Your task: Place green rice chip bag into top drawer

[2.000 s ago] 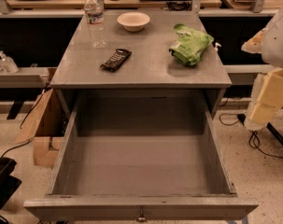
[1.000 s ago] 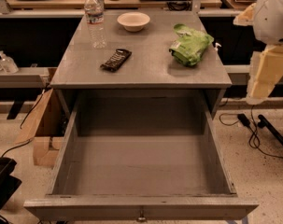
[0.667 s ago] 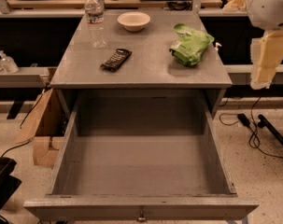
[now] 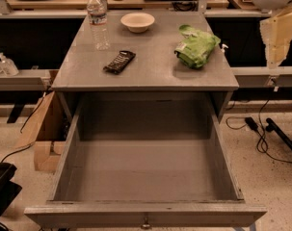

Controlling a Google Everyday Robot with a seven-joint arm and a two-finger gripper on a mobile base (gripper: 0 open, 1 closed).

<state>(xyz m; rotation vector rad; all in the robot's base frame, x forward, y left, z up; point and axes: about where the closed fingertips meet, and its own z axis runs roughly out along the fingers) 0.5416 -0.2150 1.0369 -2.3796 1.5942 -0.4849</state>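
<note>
The green rice chip bag lies wrinkled on the right side of the grey cabinet top. The top drawer is pulled fully open below it, with nothing inside, and its small metal knob shows at the bottom edge. My gripper hangs at the far right edge of the view. It is well above the cabinet top, to the right of the bag and apart from it, holding nothing that I can see.
A water bottle, a white bowl and a flat black snack packet sit on the cabinet top left of the bag. A cardboard box stands on the floor at left. Cables lie on the floor at right.
My arm and gripper have risen along the right edge of the view and shifted slightly left. The bag, the drawer and the other objects have not moved.
</note>
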